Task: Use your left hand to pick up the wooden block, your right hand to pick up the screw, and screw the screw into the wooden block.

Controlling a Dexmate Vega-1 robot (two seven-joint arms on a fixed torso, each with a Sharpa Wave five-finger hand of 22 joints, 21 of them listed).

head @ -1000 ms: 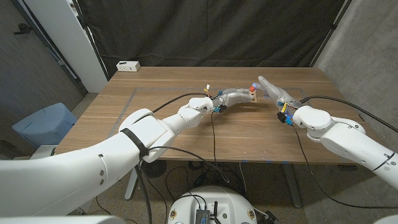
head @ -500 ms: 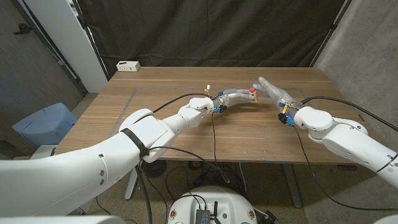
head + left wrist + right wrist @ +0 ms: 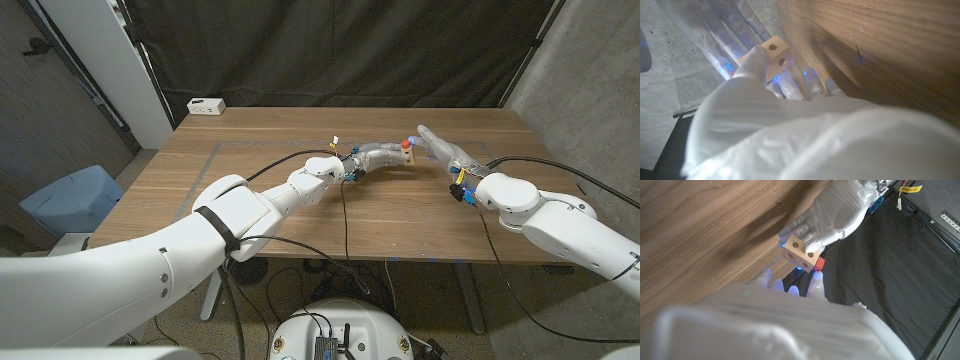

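My left hand [image 3: 378,154] holds the small wooden block [image 3: 408,156] just above the table's far middle. In the left wrist view its fingers wrap the block [image 3: 771,57], whose two holes face the camera. The screw's red head [image 3: 405,145] sticks out of the block. In the right wrist view the red head [image 3: 819,263] sits at the block [image 3: 799,248], gripped by the left hand [image 3: 835,212]. My right hand [image 3: 441,149] reaches in from the right; one of its fingertips [image 3: 815,282] touches the red head. It does not pinch the screw.
A white box [image 3: 206,105] lies at the table's [image 3: 250,215] far left corner. Black cables run from both wrists across the tabletop. A dark curtain hangs behind the table. A blue bin [image 3: 68,200] stands off the left side.
My right hand and forearm have drifted slightly to the right. The left hand, the block and the screw's red head stay where they were.
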